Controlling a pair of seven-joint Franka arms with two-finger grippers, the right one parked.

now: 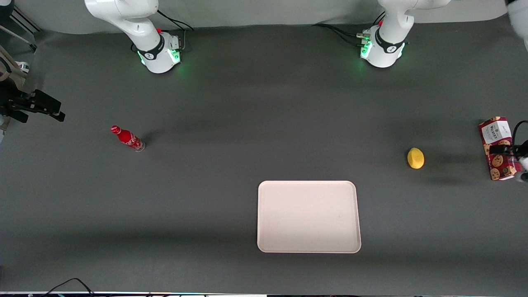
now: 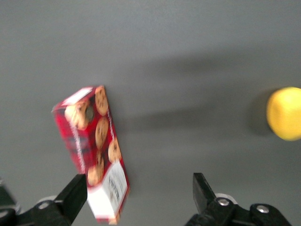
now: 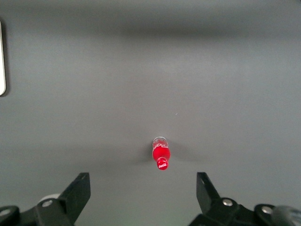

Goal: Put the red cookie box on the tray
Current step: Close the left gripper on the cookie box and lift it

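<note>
The red cookie box [image 1: 497, 138] lies on the dark table at the working arm's end, its white label on the end farther from the front camera. My left gripper [image 1: 511, 159] hovers over it, partly out of the front view. In the left wrist view the gripper [image 2: 138, 193] is open and empty. The box [image 2: 91, 141] lies below it, close to one finger [image 2: 75, 193] and well apart from the other. The pale pinkish-white tray [image 1: 307, 216] lies near the front camera, toward the table's middle, and holds nothing.
A yellow lemon [image 1: 415, 158] lies between the box and the tray, and also shows in the left wrist view [image 2: 284, 113]. A small red soda bottle [image 1: 127, 138] stands toward the parked arm's end. The tray's edge shows in the right wrist view [image 3: 2, 61].
</note>
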